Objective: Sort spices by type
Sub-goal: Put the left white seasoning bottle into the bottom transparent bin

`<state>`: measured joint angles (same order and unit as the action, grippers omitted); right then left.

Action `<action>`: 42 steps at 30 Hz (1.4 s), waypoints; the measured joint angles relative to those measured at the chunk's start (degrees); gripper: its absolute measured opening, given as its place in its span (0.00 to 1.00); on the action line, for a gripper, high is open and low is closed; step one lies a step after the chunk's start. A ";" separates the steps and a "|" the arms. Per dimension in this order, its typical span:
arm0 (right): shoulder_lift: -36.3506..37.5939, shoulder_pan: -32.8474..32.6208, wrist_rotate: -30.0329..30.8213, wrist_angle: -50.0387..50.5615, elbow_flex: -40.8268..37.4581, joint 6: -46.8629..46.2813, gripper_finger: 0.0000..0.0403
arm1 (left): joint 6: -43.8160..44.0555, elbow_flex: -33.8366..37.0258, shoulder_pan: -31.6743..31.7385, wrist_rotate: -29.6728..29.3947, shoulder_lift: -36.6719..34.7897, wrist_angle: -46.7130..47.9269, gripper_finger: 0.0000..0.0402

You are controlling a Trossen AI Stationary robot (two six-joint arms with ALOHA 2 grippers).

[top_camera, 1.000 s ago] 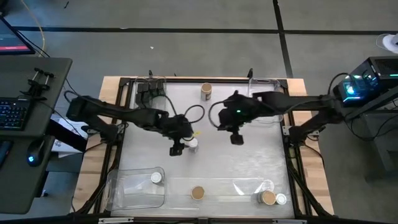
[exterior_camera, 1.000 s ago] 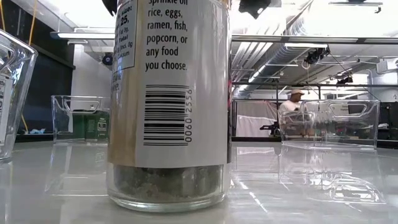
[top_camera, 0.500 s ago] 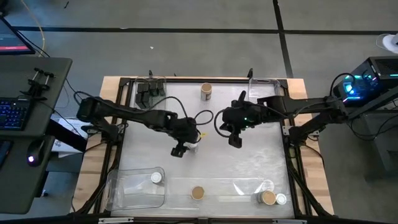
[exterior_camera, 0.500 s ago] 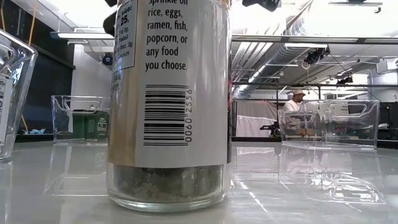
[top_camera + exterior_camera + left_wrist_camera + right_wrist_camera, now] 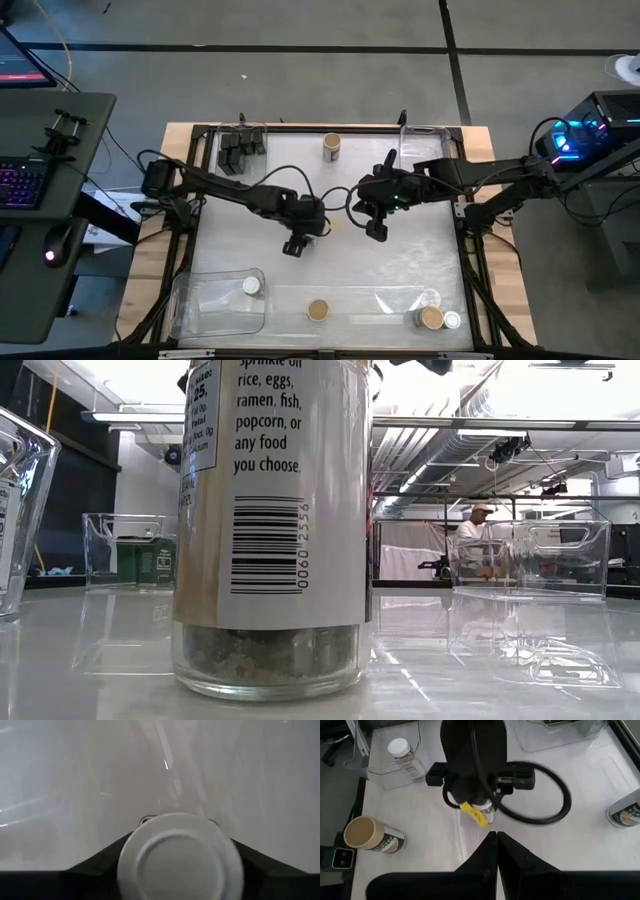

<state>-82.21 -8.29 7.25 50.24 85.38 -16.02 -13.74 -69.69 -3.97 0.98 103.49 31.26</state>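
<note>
My left gripper [image 5: 303, 228] [image 5: 180, 865] is at mid-table, shut on a round white-topped jar [image 5: 180, 857]. The right wrist view shows that jar [image 5: 483, 813] under the left arm's head. My right gripper [image 5: 377, 230] [image 5: 496, 839] hovers shut just right of it and touches nothing. Black boxy containers [image 5: 240, 150] sit in a far-left bin. A tan-topped jar [image 5: 332, 147] stands near the far edge. Another tan-topped jar [image 5: 318, 310] [image 5: 270, 530] stands by the near edge. My left gripper pinches the white-topped jar between its two fingers, one on each side of the lid's rim [image 5: 127, 852]. The fingers come from above, pointing down. The jar stands upright under them; whether its base is off the table, I cannot tell.
A clear bin [image 5: 222, 300] at the near left holds a white-topped jar [image 5: 250, 286]. A tan-topped jar [image 5: 431, 318] and a white-topped jar [image 5: 452, 320] stand at the near right. Another clear bin [image 5: 432, 135] stands at the far right. A cable loops between the two arms.
My left gripper has moved toward the table's right and come over the white-topped jar that stood beside it; the jar now sits between its fingers. My right arm has stayed almost in place.
</note>
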 joint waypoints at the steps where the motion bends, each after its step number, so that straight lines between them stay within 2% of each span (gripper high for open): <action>1: 0.00 0.00 0.00 0.04 0.00 0.57 0.00 | -0.04 0.00 0.00 0.00 -0.59 0.14 0.53; 4: 0.02 0.00 0.00 0.22 0.00 2.24 0.00 | -0.46 0.00 0.20 -0.05 -2.19 0.29 0.40; 9: 0.02 0.00 -0.02 1.10 0.00 5.75 0.00 | 3.52 0.00 0.31 0.23 -7.23 6.00 0.40; 14: 0.02 0.68 -0.16 1.81 0.00 11.07 0.00 | 17.67 0.00 -2.78 0.64 -18.38 17.09 0.40; 16: 0.02 1.81 -0.20 1.81 0.00 13.44 0.00 | 25.87 0.00 -6.61 0.55 -23.77 19.17 0.40; 18: 0.02 3.42 -0.17 1.81 0.00 15.31 0.00 | 34.90 -0.08 -12.36 -2.11 -28.35 21.00 0.40; 22: 0.02 7.01 -1.61 1.81 0.00 17.63 0.00 | 54.66 -0.40 -28.07 -6.14 -33.02 27.84 0.40; 26: 0.02 9.83 -4.52 1.83 0.00 18.88 0.00 | 72.58 -2.73 -42.14 -9.54 -31.80 35.95 0.40; 29: 0.02 10.82 -5.24 1.83 0.00 20.02 0.00 | 78.12 -2.09 -47.52 -13.08 -29.16 38.37 0.40; 32: 0.02 11.26 -5.36 1.85 0.00 20.12 0.00 | 79.51 -0.67 -48.02 -16.33 -26.47 37.52 0.40; 42: 0.02 11.32 -6.40 1.85 0.00 20.38 0.00 | 77.37 2.66 -46.62 -16.15 -17.19 29.70 0.40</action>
<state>-82.19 3.03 0.84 52.10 85.38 4.36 63.64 -67.03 -50.59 -15.17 86.29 60.96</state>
